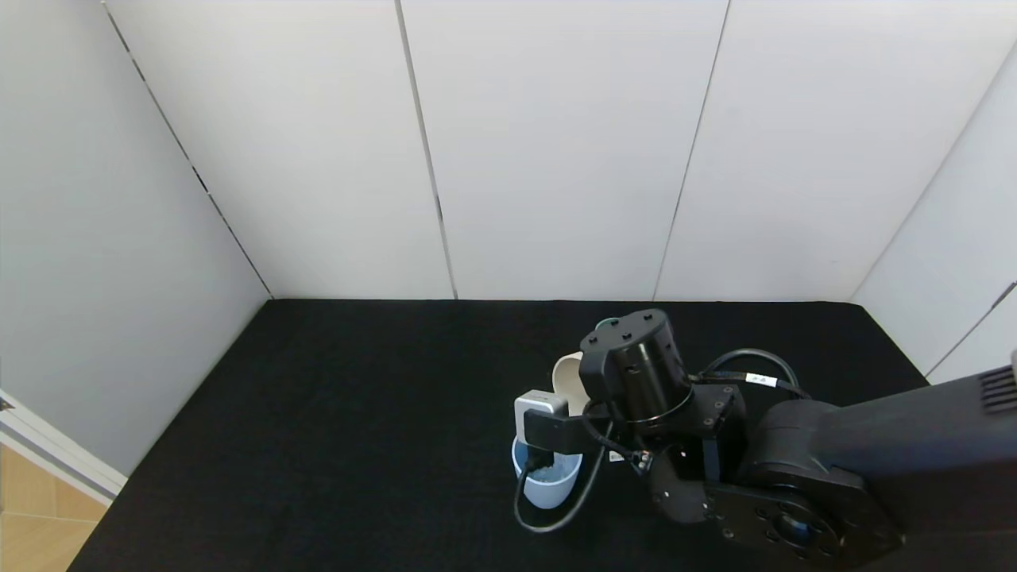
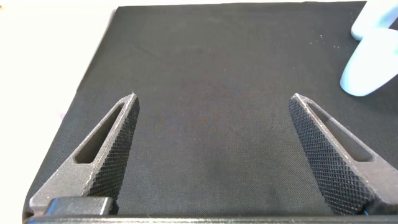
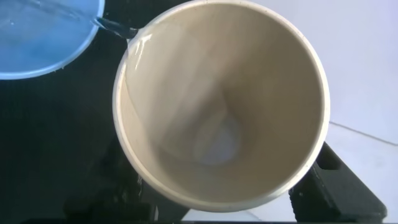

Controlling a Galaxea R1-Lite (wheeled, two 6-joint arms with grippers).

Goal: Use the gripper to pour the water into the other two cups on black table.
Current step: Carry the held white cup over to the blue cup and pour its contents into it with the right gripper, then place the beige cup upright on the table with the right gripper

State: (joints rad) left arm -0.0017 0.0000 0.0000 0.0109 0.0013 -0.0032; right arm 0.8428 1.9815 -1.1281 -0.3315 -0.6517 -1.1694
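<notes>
My right gripper (image 1: 588, 401) is shut on a cream-beige cup (image 1: 567, 376) and holds it tipped over the light blue cup (image 1: 548, 486) on the black table (image 1: 357, 413). In the right wrist view the cream cup (image 3: 217, 106) fills the picture. A thin stream of water (image 3: 115, 26) runs from its rim into the light blue cup (image 3: 40, 37), which holds water. Only the rim of the teal-green cup (image 1: 608, 323) shows behind the black wrist housing (image 1: 636, 373). My left gripper (image 2: 214, 98) is open and empty, well above bare table, with the light blue cup (image 2: 372, 62) off to one side.
White wall panels close the table at the back and both sides. The table's left edge (image 1: 159, 445) drops to a wooden floor. A black cable (image 1: 548, 524) loops from the white box (image 1: 539, 409) beside the light blue cup. The right arm (image 1: 794, 469) covers the table's right front.
</notes>
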